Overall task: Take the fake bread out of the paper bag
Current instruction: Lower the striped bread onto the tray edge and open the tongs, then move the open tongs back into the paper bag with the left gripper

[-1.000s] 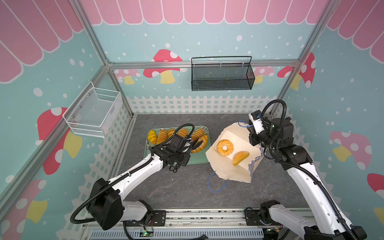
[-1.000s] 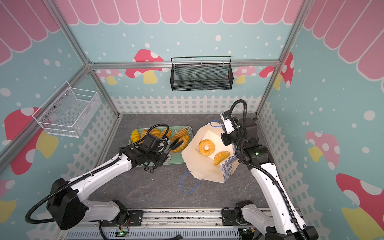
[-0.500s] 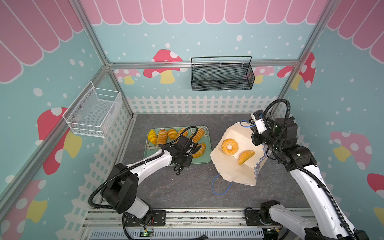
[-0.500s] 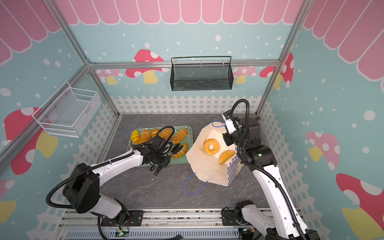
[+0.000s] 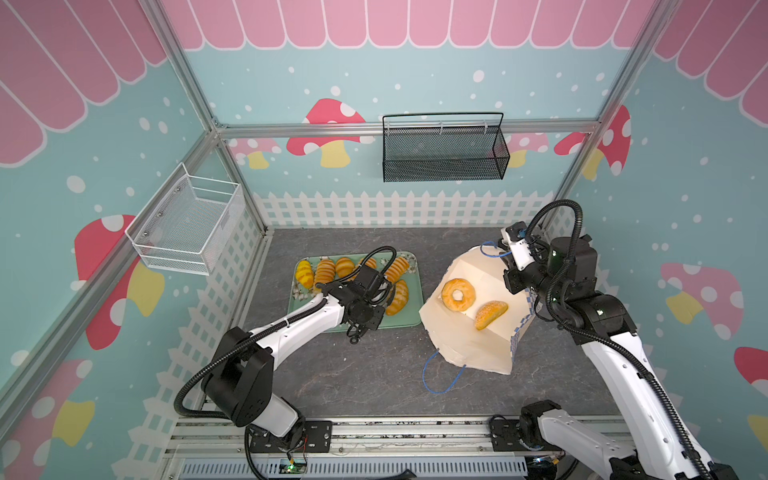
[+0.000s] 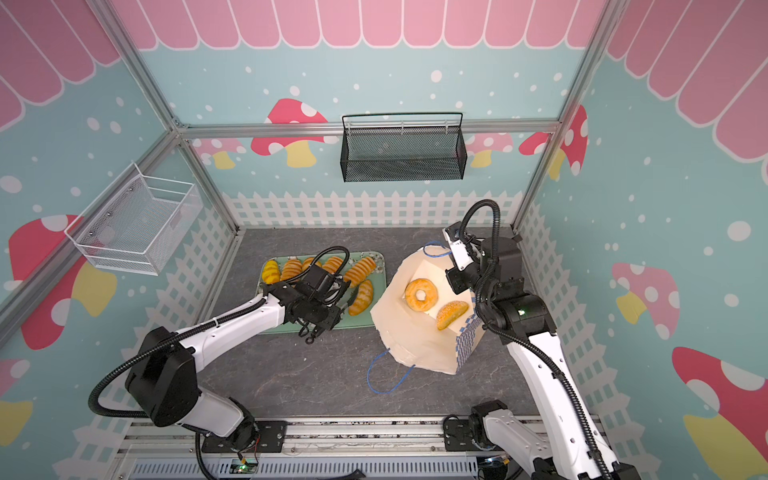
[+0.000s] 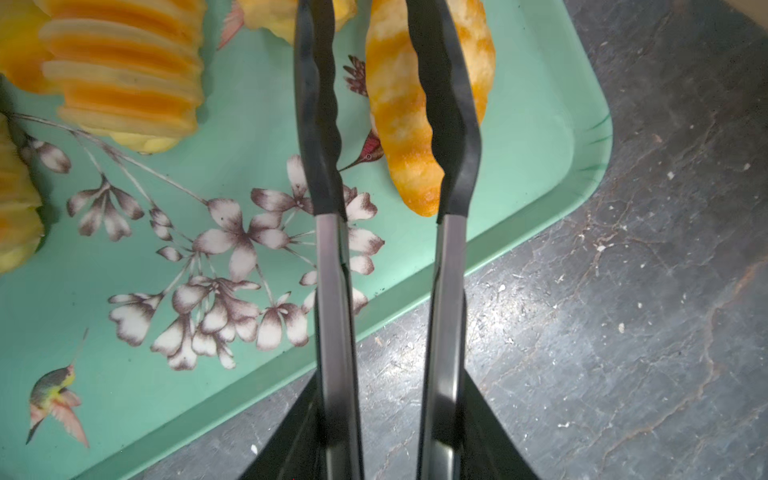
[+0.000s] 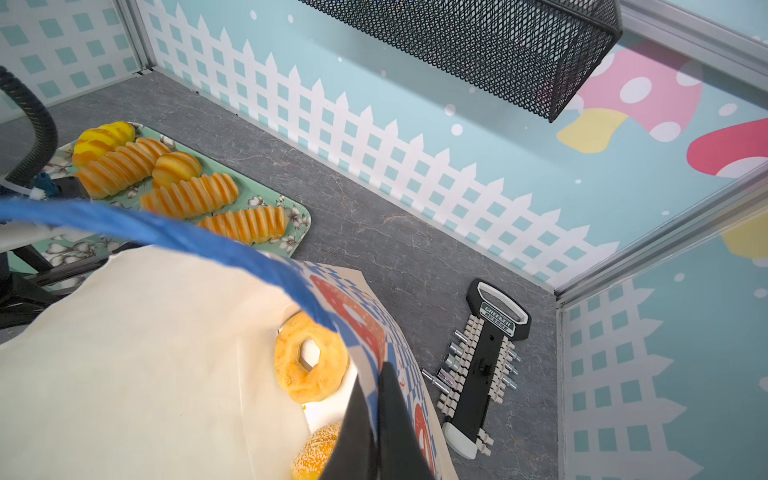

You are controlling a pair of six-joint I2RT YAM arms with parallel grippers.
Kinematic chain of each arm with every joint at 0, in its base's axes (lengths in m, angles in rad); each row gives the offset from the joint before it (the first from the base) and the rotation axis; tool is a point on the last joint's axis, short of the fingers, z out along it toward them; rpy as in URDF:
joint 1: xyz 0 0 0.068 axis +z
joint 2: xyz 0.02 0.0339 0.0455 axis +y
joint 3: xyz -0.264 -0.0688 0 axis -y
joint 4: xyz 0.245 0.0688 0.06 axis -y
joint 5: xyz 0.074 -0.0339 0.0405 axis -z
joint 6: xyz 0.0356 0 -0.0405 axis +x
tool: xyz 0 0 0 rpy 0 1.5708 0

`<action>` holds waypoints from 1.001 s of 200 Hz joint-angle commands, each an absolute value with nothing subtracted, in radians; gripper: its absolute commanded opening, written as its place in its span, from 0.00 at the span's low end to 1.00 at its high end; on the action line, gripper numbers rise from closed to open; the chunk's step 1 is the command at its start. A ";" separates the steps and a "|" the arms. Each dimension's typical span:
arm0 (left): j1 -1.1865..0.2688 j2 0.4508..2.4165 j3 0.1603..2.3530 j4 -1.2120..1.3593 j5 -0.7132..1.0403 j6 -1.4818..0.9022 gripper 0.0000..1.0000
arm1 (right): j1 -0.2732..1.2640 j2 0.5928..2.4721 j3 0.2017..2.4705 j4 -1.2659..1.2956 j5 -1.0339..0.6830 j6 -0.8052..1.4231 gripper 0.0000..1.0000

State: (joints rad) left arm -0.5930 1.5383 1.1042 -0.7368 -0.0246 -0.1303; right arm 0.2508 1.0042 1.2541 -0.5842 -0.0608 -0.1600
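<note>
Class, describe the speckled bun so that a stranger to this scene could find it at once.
Start at the cream paper bag on the right of the grey table. Two things lie inside it: the ring bagel and, nearer the bag's checkered side, the speckled bun. It alone is seed-dotted, half-oval, with no hole.

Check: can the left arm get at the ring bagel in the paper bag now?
Probably yes: the right claw pinches the rim of the paper bag, the mouth gapes wide, and the ring bagel lies uncovered inside. The left claw, open over the neighbouring tray, faces no obstacle.
</note>
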 commanded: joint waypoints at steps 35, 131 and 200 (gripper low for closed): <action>-0.592 1.356 1.252 -0.844 -0.058 -0.049 0.41 | 0.256 0.961 1.234 -0.564 -0.097 -0.224 0.00; -1.059 1.206 1.493 -0.848 -0.285 0.251 0.40 | 0.256 0.856 1.125 -0.457 -0.068 -0.258 0.00; -1.391 1.425 1.551 -0.939 -0.609 0.368 0.40 | 0.256 0.839 1.100 -0.454 -0.078 -0.246 0.00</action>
State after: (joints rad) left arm -1.3663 1.3773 1.5017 -0.8875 -0.4698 0.3119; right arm 0.2508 0.8551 1.1061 -0.5079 -0.0673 -0.2371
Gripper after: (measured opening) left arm 0.403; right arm 0.047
